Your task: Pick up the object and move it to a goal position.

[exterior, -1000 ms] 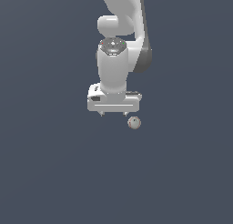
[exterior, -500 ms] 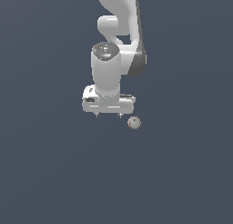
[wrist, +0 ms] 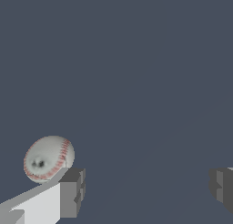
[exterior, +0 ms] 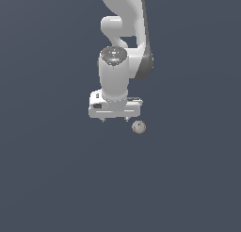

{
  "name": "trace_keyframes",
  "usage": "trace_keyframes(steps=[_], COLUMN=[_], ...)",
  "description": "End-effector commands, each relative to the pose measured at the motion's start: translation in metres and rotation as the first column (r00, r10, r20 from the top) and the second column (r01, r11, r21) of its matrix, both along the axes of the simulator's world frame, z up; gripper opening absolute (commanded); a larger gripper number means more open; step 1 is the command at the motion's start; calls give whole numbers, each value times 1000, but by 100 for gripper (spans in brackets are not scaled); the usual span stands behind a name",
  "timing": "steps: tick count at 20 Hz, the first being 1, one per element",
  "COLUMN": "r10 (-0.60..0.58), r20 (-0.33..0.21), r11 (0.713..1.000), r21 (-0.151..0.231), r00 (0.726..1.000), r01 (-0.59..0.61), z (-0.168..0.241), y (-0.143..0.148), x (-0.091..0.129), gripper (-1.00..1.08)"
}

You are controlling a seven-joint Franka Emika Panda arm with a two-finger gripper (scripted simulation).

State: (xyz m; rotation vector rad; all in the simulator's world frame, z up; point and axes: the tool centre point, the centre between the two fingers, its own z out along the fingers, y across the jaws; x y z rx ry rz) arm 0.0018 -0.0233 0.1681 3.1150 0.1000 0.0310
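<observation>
In the exterior view the arm's white wrist housing hides most of the pincer (exterior: 115,119); only two short finger stubs show below it. The wrist view cuts both fingers (wrist: 72,192) off at the frame edge. They stand wide apart, holding nothing. The baseball (exterior: 138,127) lies on the table (exterior: 52,179), just off the pincer toward the exterior view's right, outside the gap. Being round, it has no long axis. Lately the pincer has shifted slightly toward the exterior view's left, then partway back; the ball has stayed put.
</observation>
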Motion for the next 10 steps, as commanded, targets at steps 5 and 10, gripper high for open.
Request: trace_keyframes(steps=[5, 10], r10=[152, 314], r20=[-8, -16], r11=[988, 950], r21=[-2, -2], r00=[988, 949], r01=[-152, -314], z=[-11, -23], y=[17, 35], x=[-4, -9], gripper=[100, 100])
